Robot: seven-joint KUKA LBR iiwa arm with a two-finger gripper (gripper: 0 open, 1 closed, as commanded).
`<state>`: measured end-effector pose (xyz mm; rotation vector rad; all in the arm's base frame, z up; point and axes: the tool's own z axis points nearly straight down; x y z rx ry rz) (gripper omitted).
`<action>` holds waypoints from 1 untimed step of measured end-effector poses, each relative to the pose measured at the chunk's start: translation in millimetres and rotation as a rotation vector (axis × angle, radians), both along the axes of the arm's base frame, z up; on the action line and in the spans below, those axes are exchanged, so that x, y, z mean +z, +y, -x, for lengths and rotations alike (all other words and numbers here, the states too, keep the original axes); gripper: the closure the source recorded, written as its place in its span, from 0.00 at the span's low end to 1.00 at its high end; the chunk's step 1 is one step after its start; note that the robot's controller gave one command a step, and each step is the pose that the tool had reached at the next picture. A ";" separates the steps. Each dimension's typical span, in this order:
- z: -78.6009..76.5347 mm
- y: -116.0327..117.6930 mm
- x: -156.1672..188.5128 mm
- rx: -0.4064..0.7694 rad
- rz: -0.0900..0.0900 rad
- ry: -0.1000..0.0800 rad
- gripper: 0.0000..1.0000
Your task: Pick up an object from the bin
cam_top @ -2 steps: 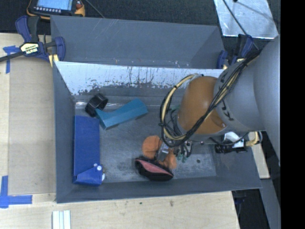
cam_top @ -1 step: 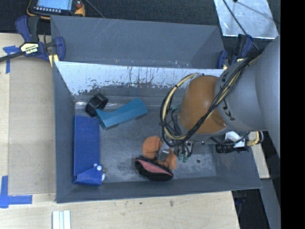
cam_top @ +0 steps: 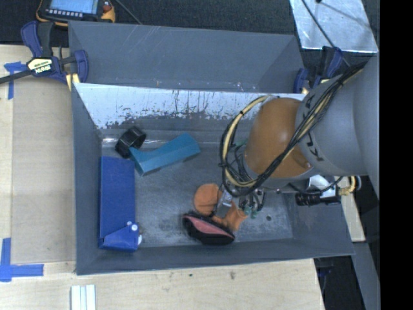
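My hand [cam_top: 237, 206] is down low, so I think this is the grab step. The round orange thing [cam_top: 206, 197] sits just beside it. I can't tell if my hand is wide or narrow. Next it needs a tight squeeze, then a lift.

Open floor in the middle of the bin [cam_top: 169, 196], hemmed by the long blue box [cam_top: 117, 202] at left, teal wedge [cam_top: 164, 154] and black block [cam_top: 130, 141] behind, orange lump [cam_top: 206, 199] and black-and-pink pouch [cam_top: 208, 230] at right.
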<state>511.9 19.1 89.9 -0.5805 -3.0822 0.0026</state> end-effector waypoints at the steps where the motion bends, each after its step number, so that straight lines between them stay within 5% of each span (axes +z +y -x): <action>1: -0.1 -0.1 23.8 0.000 0.000 0.000 1.00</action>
